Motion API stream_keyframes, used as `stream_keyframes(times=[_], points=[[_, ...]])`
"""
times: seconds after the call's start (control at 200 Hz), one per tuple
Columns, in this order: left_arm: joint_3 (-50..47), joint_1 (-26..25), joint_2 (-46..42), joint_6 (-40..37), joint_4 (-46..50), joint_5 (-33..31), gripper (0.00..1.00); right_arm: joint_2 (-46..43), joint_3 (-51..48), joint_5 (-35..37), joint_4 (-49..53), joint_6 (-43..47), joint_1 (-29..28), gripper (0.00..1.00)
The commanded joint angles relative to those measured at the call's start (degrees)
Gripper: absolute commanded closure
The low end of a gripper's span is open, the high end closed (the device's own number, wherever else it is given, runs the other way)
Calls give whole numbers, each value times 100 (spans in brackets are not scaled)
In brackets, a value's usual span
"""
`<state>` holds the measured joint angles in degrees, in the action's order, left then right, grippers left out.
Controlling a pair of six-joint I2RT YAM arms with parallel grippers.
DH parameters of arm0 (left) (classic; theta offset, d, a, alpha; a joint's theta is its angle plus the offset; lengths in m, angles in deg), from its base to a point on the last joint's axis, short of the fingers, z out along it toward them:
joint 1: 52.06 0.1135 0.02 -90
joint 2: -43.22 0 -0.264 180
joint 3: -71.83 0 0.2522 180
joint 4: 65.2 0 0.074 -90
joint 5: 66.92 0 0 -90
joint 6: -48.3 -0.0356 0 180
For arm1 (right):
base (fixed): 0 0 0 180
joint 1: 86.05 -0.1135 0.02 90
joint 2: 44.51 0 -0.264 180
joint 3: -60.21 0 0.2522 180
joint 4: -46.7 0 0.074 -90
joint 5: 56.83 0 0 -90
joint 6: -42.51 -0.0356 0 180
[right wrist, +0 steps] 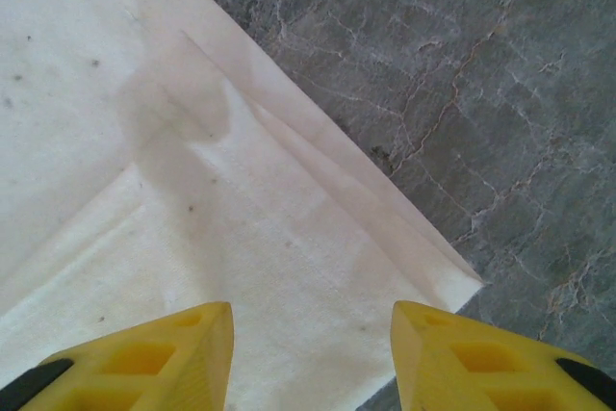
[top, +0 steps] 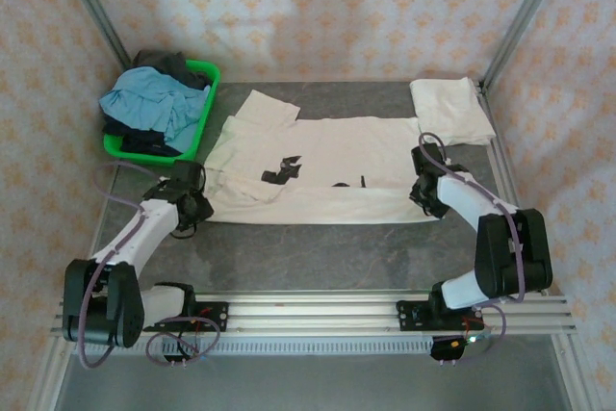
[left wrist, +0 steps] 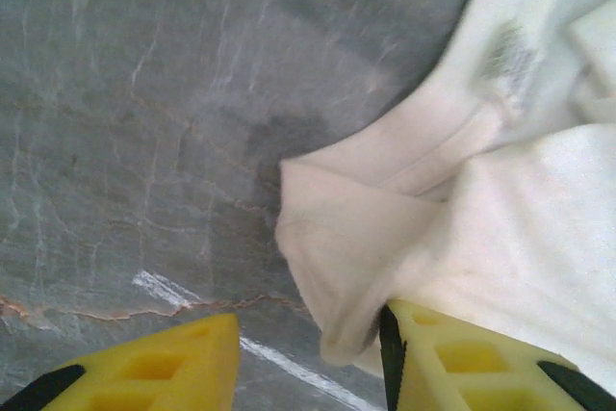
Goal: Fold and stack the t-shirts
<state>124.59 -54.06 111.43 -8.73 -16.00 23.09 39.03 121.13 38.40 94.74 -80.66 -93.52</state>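
Grey stone-patterned table [top: 318, 247].

Cream t-shirt [top: 337, 166] lies spread flat mid-table, partly folded lengthwise, with its black graphic [top: 281, 171] face up.

Green basket [top: 206, 72] at the far left corner holds a light blue garment [top: 149, 103] and a dark garment [top: 168, 63].

Second t-shirt [top: 450, 109], folded, sits at the far right corner, apart from the spread one.

Left gripper [left wrist: 308, 353] is at the spread shirt's left end, low over the table. Its fingers are spread, the cloth edge lies against the inner one, and nothing is pinched.

Right gripper [right wrist: 313, 353] is over the shirt's right hem corner, fingers spread, gripping nothing.
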Motion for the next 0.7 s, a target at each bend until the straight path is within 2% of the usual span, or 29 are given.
stream_keyframes(times=[0.0,0.11,0.17,0.305,0.41,0.48,0.566,0.696], points=[[396,-304,-189,-94,311,-91,55,224,91,212,281,75,-25,52],[755,-875,10,-77,458,-257,55,369,71,75,273,57,-22,53],[894,-1013,129,-46,543,-362,54,370,8,146,271,13,-27,53],[896,-1243,384,12,-42,45,55,606,114,345,529,41,68,53],[1085,-1560,959,22,-420,132,55,888,325,556,885,83,96,55],[1086,-1575,1414,16,-815,354,55,943,331,439,906,86,90,55],[1237,-1535,2023,26,-877,246,57,987,296,362,908,83,100,55],[979,-1081,2456,188,-1340,685,66,909,158,194,884,45,229,55]])
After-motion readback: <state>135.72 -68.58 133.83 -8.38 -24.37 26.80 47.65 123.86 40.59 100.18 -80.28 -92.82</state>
